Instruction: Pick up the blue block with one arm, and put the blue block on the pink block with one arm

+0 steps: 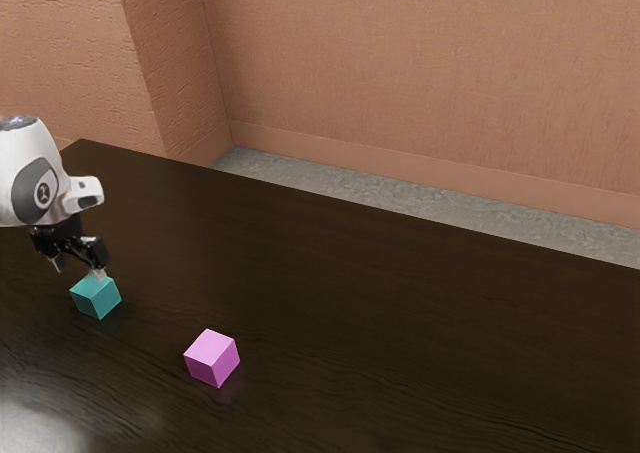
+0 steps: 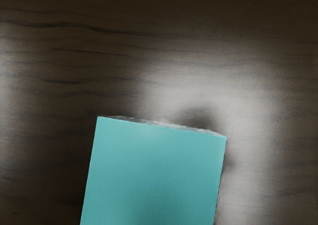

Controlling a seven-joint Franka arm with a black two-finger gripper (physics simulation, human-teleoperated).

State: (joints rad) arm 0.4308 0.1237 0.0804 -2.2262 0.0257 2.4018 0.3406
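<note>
A blue-green block [image 1: 96, 296] rests on the dark wooden table [image 1: 380, 303] at the exterior view's left. My black gripper [image 1: 77, 267] hovers just above it with its fingers spread, and nothing sits between them. One fingertip [image 1: 98, 269] hangs close over the block's top face. In the wrist view the same block [image 2: 154, 175] looms large right under my hand. A pink block [image 1: 211, 357] lies on the table to the right of the blue-green one and nearer the front edge, about two block widths away.
The table's far edge runs diagonally along a grey floor strip [image 1: 430, 203], with tan walls [image 1: 420, 63] behind it. A bright glare patch [image 1: 30, 418] lies on the table at the lower left corner.
</note>
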